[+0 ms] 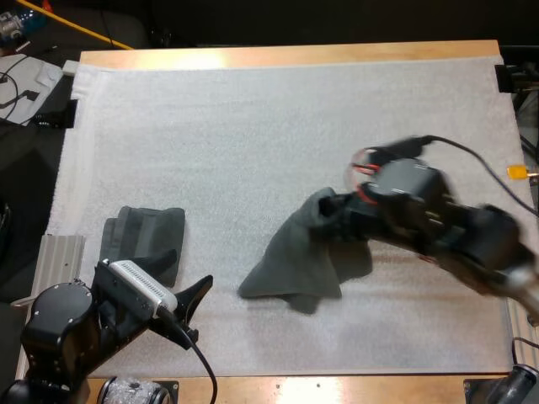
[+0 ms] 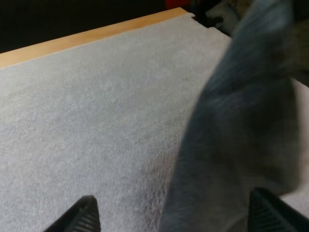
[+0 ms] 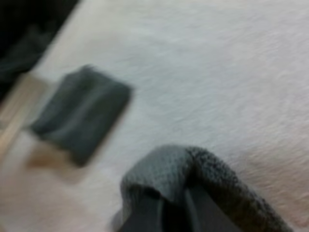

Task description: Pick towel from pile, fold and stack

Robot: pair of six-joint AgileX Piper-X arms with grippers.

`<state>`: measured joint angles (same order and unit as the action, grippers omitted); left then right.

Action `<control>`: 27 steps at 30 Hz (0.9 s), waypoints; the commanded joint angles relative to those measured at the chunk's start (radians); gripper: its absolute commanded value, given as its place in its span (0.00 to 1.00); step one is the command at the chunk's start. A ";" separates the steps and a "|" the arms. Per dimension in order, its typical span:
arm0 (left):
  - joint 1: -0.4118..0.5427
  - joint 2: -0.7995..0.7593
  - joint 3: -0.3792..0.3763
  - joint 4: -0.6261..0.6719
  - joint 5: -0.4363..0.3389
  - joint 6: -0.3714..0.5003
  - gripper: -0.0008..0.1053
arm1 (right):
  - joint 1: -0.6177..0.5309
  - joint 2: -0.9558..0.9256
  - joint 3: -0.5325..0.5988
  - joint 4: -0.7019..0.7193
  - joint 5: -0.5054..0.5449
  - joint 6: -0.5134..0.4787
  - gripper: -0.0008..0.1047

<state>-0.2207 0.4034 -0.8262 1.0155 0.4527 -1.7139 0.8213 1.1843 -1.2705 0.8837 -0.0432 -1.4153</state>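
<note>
Nearest, the left tool (image 1: 189, 311) hovers over the front of the white mat (image 1: 253, 126), its two black fingers (image 2: 84, 216) standing well apart and clear of any cloth. Just beyond it lies one folded stack (image 1: 147, 240) of dark grey-green towelling, flat and squared, near the mat's left edge. Toward the middle is one loose towel (image 1: 295, 263), the same grey-green, with a ribbed weave. It is gathered to a peak at one corner and fans out in a rumpled triangle whose lower edge hangs above the mat. The right tool (image 1: 335, 212) is clamped on that bunched corner. Farther off, bare mat runs to the wooden table (image 1: 286, 55) edge.
</note>
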 commanded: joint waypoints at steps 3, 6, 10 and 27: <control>-0.006 0.003 -0.007 -0.002 0.008 -0.007 0.59 | -0.027 0.199 0.035 -0.132 0.127 -0.045 0.01; -0.003 0.001 -0.008 -0.002 0.008 -0.009 0.59 | -0.074 0.273 0.035 -0.188 0.167 -0.054 0.01; -0.004 -0.001 -0.007 0.002 0.006 -0.008 0.59 | -0.163 0.319 0.031 -0.210 0.201 -0.071 0.01; -0.004 0.004 -0.007 0.006 0.009 -0.007 0.59 | -0.308 0.286 -0.015 -0.129 0.204 -0.093 0.68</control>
<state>-0.2207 0.4034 -0.8262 1.0216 0.4540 -1.7139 0.5224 1.5072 -1.2660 0.7055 0.1498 -1.4880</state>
